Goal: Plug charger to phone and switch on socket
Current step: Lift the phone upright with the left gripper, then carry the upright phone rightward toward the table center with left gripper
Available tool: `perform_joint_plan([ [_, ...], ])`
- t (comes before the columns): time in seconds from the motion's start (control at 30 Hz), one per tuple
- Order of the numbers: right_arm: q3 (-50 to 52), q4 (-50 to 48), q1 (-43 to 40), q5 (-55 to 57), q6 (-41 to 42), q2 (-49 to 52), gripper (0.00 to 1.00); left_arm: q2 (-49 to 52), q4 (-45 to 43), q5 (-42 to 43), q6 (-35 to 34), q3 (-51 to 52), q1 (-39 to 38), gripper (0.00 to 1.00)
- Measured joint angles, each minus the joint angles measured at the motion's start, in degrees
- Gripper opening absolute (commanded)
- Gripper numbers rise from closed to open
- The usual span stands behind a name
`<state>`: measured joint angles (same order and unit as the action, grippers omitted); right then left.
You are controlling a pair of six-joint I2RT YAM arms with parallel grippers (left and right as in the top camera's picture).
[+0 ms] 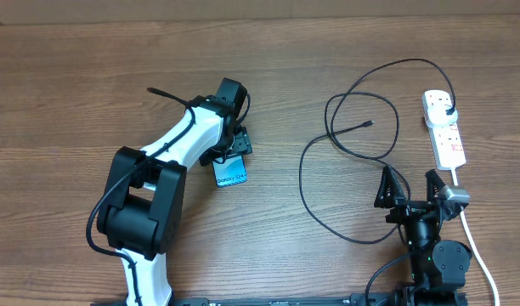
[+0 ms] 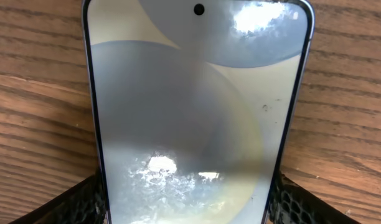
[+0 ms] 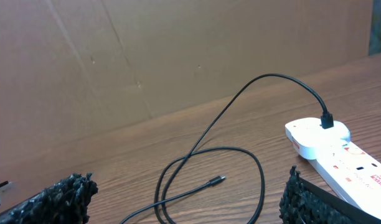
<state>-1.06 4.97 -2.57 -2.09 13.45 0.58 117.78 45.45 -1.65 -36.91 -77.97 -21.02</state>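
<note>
Right, nearest to me the right gripper (image 1: 410,189) hangs well above the tabletop (image 1: 73,85), fingers spread wide with nothing between them. I judge it is posed that way to face the loose cable. Just beyond it lies the charger (image 1: 315,183), its thin black cable in wide loops. The small connector tip (image 3: 218,180) rests free on the wood inside one loop, well apart from the phone.

Across on the other side, the left gripper (image 1: 232,155) is down on the phone (image 1: 230,174), which lies flat with its screen up. From the left wrist view I see the dark pads (image 2: 84,202) hugging both long edges. I read that as pinching the phone, most likely to stop it sliding when the tip gets pushed in. Which end holds the port I cannot tell.

Farthest out sits the socket (image 1: 447,140), a white strip on the right, with the charger's white plug (image 1: 448,110) already seated in its far outlet. The red switches are too small for me to read as on or off. My judgement is that fetching the tip comes next, then the switch.
</note>
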Motion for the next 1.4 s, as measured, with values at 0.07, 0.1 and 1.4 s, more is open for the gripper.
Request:
perform_joint_plan([
  [0.07,0.00,0.00,-0.02,0.00,0.02,0.00,1.00,0.28,0.59,0.20,0.02,-0.48,0.00,0.73],
  [0.1,0.00,-0.02,0.00,0.00,-0.02,0.00,1.00,0.42,0.85,0.35,0.04,-0.74,0.00,0.73],
  [1.4,0.00,0.02,0.00,0.00,-0.02,0.00,1.00,8.68,23.10,9.88,1.33,-14.45,0.48,0.66],
])
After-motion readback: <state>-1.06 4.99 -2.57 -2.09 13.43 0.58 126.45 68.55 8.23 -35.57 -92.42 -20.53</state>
